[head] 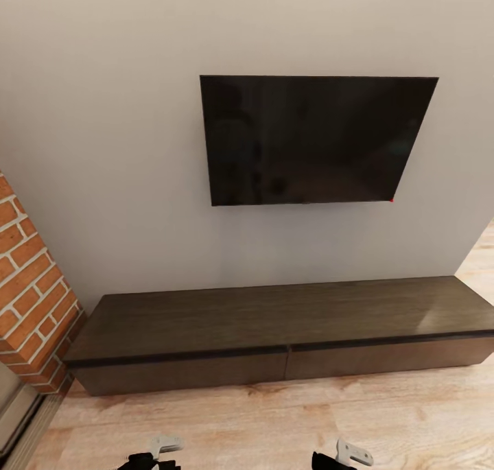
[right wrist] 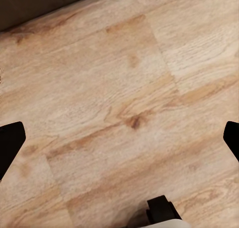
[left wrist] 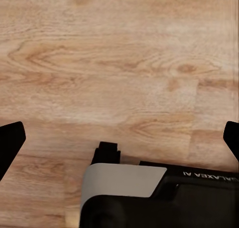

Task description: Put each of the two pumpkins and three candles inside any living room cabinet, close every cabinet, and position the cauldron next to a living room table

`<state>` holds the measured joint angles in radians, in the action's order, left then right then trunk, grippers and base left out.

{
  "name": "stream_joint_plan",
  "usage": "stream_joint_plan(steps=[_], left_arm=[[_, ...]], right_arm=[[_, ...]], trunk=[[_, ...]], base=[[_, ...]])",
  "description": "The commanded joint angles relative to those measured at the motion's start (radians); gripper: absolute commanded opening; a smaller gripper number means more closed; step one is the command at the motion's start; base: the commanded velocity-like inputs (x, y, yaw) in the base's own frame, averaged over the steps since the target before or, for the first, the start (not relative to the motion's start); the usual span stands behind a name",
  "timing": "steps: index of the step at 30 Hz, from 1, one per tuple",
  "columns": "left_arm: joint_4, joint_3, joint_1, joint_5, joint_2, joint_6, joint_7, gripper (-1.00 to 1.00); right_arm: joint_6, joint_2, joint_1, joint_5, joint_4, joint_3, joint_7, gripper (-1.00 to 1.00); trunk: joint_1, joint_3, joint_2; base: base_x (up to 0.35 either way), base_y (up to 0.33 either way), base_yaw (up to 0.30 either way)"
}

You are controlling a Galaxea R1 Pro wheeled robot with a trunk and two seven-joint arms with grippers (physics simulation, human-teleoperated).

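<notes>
Here, cabinet (head: 274, 333) closed beneath television (head: 312, 141)

We face the cabinet (head: 274, 336), a long low unit set flat against the pale wall (head: 103, 147); both drawer fronts sit flush and shut, so nothing juts into our path. Its top is bare from end to end — open room for a reach above it, up to the television (head: 315, 141) hanging on the wall over the middle. At the left a brick pillar (head: 31, 285) stands just beside the cabinet's end and narrows that side. The wooden floor (head: 274, 422) between us and the drawers lies open — both wrist views show bare planks between wide-spread fingertips.
</notes>
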<state>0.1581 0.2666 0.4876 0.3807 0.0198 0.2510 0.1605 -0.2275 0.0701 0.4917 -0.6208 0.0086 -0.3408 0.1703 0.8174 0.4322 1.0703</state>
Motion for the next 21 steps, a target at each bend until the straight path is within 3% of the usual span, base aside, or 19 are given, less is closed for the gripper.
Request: stream_joint_plan(steps=[1, 10, 18, 21], left_arm=[[0.002, 0.009, 0.000, 0.009, 0.006, 0.005, 0.008, 1.00], [0.011, 0.016, 0.000, 0.015, 0.033, 0.007, 0.002, 1.00], [0.002, 0.010, 0.000, 0.025, 0.040, 0.005, 0.001, 1.00], [-0.003, 0.008, -0.001, 0.028, 0.033, -0.026, 0.001, 1.00]], right_arm=[[-0.004, 0.001, 0.001, -0.009, 0.000, -0.008, 0.003, 1.00], [-0.005, 0.001, 0.000, -0.015, -0.009, -0.003, -0.006, 1.00], [-0.009, -0.002, 0.001, -0.020, -0.002, -0.001, -0.090, 1.00], [-0.012, -0.001, 0.001, -0.020, -0.001, 0.012, -0.096, 1.00]], trunk=[[0.000, 0.001, 0.001], [0.000, 0.003, 0.001], [0.000, 0.004, 0.001], [0.000, 0.004, 0.001]], base=[[0.000, 0.000, 0.000], [0.000, 0.000, -0.023], [0.000, 0.000, -0.247], [0.000, 0.000, -0.275]])
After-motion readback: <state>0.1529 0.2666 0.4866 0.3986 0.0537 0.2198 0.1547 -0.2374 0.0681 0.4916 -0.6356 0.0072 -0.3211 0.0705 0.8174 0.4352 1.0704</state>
